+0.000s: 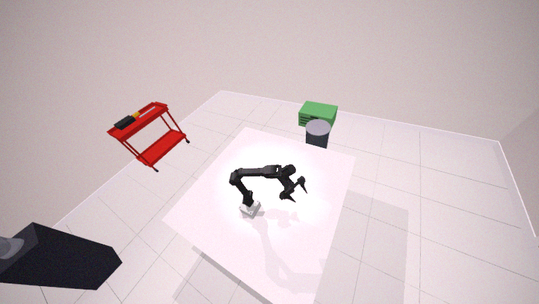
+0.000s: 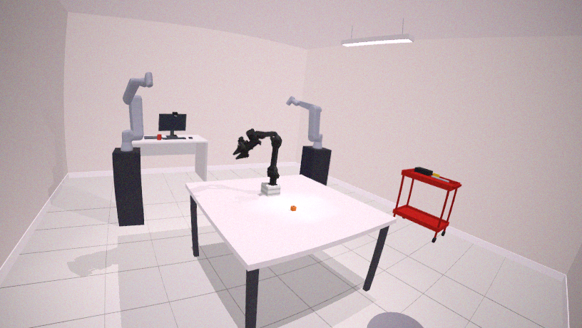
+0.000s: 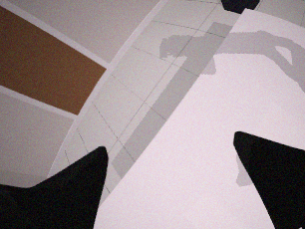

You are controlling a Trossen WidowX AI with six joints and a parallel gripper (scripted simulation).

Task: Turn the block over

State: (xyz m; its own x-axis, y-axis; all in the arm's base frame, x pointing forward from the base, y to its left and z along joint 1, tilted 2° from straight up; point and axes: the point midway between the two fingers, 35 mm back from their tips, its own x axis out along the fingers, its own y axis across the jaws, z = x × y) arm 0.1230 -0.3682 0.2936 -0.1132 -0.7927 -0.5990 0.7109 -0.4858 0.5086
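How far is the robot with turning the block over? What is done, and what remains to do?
Nothing looks done yet: the block sits on the table, away from the arm. In hand: the gripper is open and empty, raised high above the table, on the other side of the base from the block. The wrist view shows only the fingertips, table, floor and wall. Left: reach the block, grasp it, flip it, set it down.

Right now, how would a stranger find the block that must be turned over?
Find the white table in the room's middle, with the black arm's base on it. In front of that base lies the small orange block, alone, the only coloured thing on the tabletop.
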